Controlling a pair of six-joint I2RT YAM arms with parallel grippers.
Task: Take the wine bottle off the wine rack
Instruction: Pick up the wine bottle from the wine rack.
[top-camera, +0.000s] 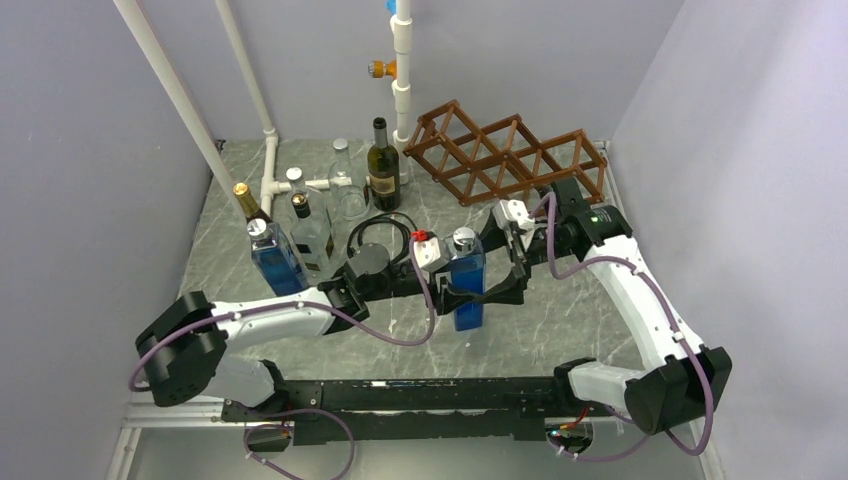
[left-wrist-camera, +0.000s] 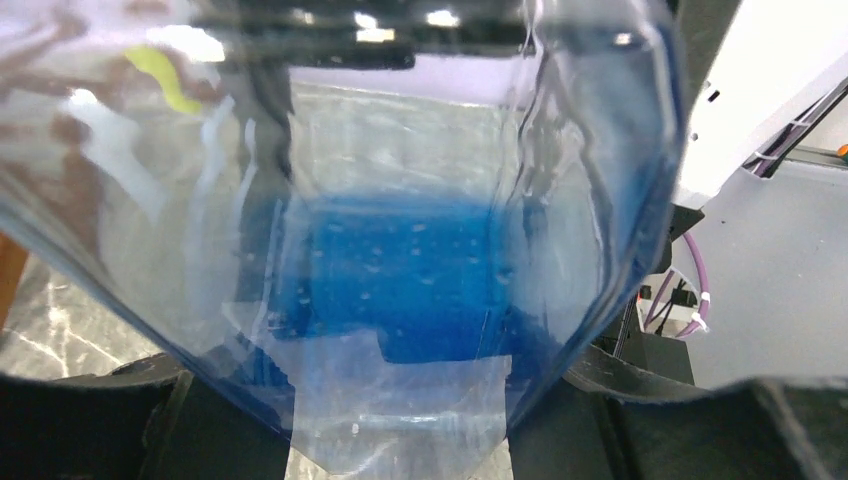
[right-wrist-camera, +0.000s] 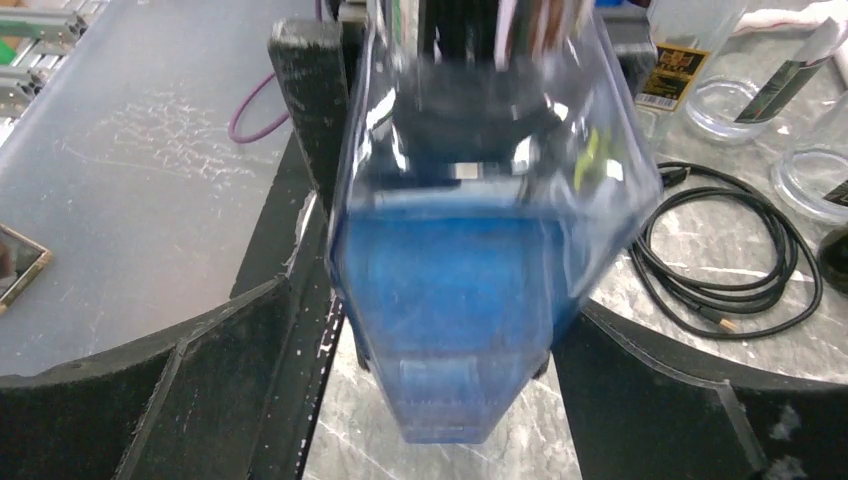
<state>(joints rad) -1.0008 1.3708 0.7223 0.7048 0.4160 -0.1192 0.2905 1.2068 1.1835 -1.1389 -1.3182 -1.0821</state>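
Right up against both wrist cams sits the square clear glass bottle half full of blue liquid (left-wrist-camera: 420, 290), filling most of each frame.

Going by size from there: the grey marble-look table (top-camera: 570, 335) takes up the middle of the top view. The brown wooden lattice wine rack (top-camera: 520, 158) sits at its upper right, and every diamond cell I can see has nothing in it. So the main bit looks done to me. The blue bottle is out of the rack and upright at the centre of the frame, well apart from the rack, with its silver cap on top.

Both arms meet at it. The left gripper (top-camera: 480, 295) comes in from the left, and its jaws look closed against the bottle's sides. The right gripper (top-camera: 505, 285) comes in from the right and is open. The left one actually carries the weight, but I can't tell whether the base is touching the table.

What's left, I'd guess, is just setting it down and letting go.

A bunch of other glass bottles (top-camera: 300, 225) stands at the upper left.
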